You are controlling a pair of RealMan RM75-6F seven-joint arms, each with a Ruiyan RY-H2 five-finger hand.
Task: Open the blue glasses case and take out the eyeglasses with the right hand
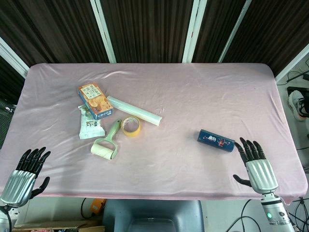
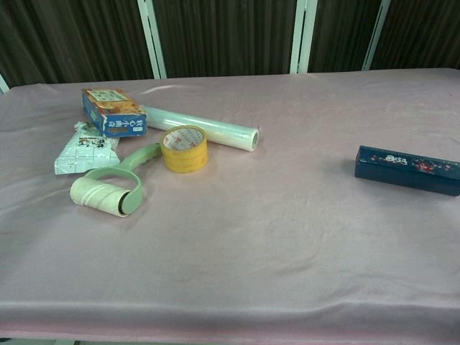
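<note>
Left robot hand [image 1: 24,173] partly cropped.

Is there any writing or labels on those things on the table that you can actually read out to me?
None can be read for certain.
Blue glasses case: a pale decorated patch on the lid, too blurred to read.
Orange and blue box: printing on top and side, too small to read.
White packet: dark printed marks, blurred.
Yellow tape roll, lint roller, clear film roll: no text visible.
</note>
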